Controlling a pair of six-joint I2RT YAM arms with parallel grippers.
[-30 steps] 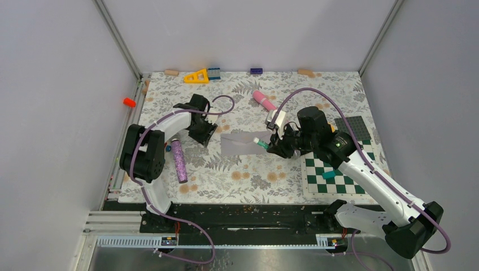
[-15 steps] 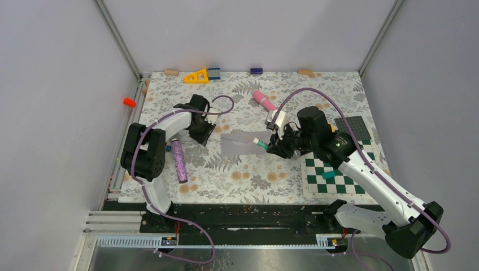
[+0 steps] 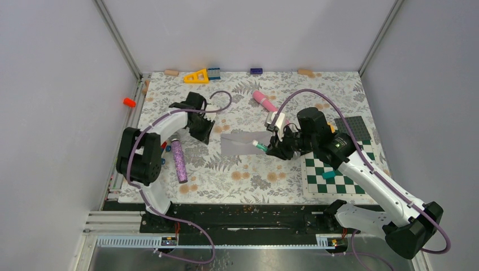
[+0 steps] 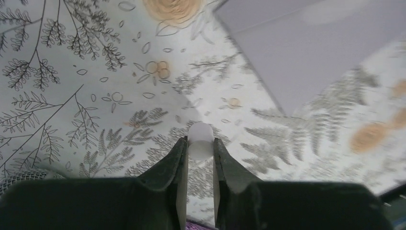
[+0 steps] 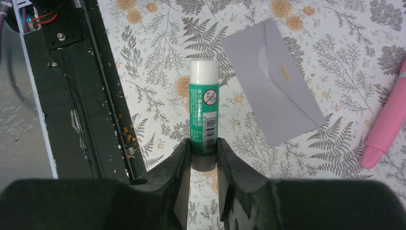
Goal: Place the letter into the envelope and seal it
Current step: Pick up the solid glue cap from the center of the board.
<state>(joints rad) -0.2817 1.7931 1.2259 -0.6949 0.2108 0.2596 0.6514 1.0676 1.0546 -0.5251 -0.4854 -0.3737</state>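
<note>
The envelope [image 3: 240,144] lies flat on the flowered tablecloth [image 3: 243,178] near the middle of the table, its long side running left to right, with an arm on either side of it. The right gripper [image 5: 205,146] has its fingers pressed against the lower end of a green glue stick [image 5: 204,110], whose white end points away from the wrist. From above, that white end shows over the right part of the envelope, though I cannot tell whether it touches the paper. The left gripper [image 4: 199,148] sits just off the envelope's left end, nearly closed, with a small white cap [image 4: 200,138] pinched between its fingertips; a corner of the envelope shows beyond it in the wrist view. A pink tube [image 5: 385,127] lies on the cloth behind the envelope, a glittery purple tube [image 3: 179,161] lies near the left arm, and a green-and-white checkered mat [image 3: 333,179] sits at the right, under the right arm.
</note>
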